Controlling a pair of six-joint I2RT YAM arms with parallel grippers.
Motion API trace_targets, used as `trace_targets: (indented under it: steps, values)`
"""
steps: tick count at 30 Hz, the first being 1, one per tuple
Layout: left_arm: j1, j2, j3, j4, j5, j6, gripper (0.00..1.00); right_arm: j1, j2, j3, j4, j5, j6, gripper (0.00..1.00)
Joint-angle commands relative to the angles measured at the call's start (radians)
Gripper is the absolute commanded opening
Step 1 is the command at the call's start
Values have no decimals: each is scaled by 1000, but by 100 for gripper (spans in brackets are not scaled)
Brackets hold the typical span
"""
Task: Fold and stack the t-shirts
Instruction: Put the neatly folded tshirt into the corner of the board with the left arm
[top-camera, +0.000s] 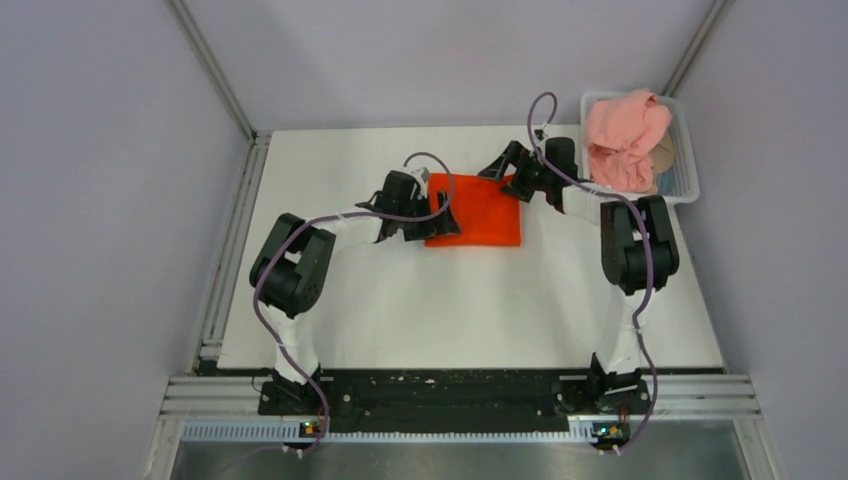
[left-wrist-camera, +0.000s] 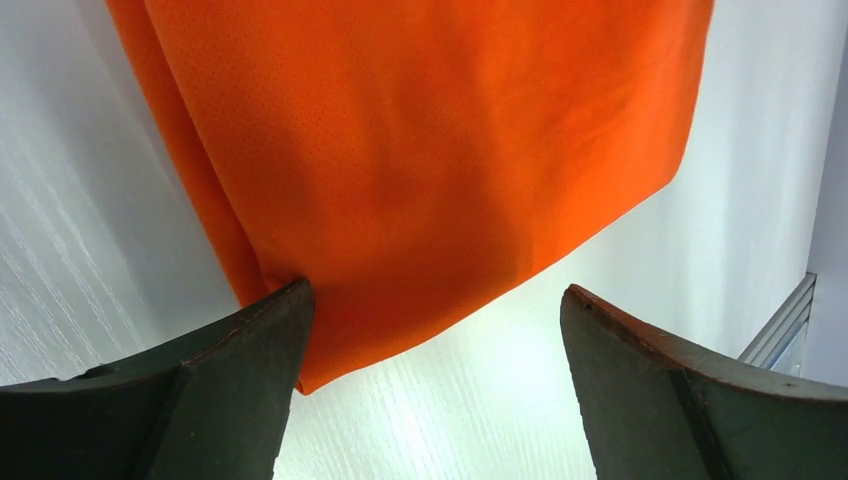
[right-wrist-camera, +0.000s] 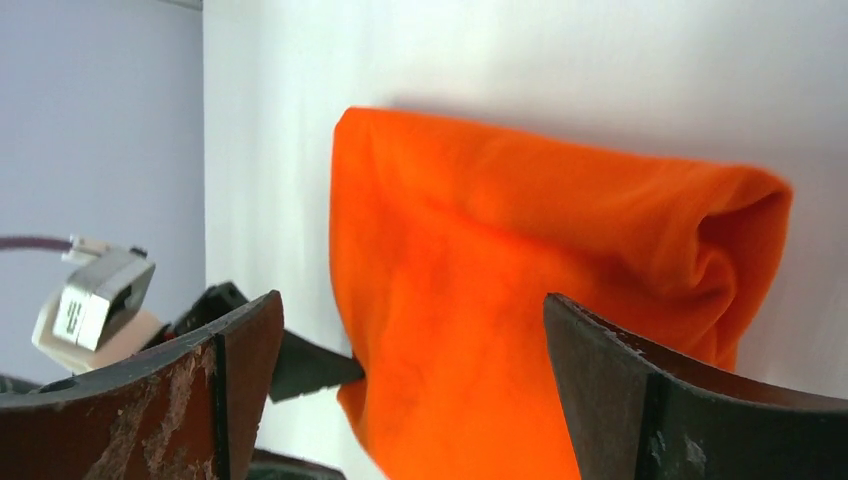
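Orange-red t-shirt lies folded into a rectangle on the far half of the white table, and the pale pink t-shirt sits bunched in the white basket at the far right corner. The left arm, elbow bent out to the left, reaches across to the folded shirt's left edge; the left gripper is spread wide, one finger touching the cloth but nothing clamped. The right arm, elbow raised beside the basket, angles the right gripper down at the shirt's far right corner, equally wide and empty.
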Motion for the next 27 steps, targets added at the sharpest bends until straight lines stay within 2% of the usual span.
trace_targets:
  steps: [1, 7, 12, 15, 19, 23, 27]
  values:
    - [5, 17, -45, 51, 17, -13, 99, -6, 81, 98, 8, 74, -8, 99]
    - [5, 29, -70, 49, 9, -10, 99, -22, 164, 115, -26, 134, -28, 99]
    - [5, 21, -82, 32, -2, 0, 98, -36, 193, 209, -144, 143, -85, 99]
    - [4, -11, -54, 10, -8, 9, 97, -37, 144, 271, -224, 134, -121, 99]
    - [2, -107, -27, -5, -60, 31, 98, -37, -14, 275, -279, 179, -165, 99]
    - [4, -161, 11, -95, -209, 59, 99, -35, -228, 117, -282, 255, -209, 99]
    - [13, -62, 165, -233, -341, 66, 99, -36, -454, -186, -242, 378, -198, 99]
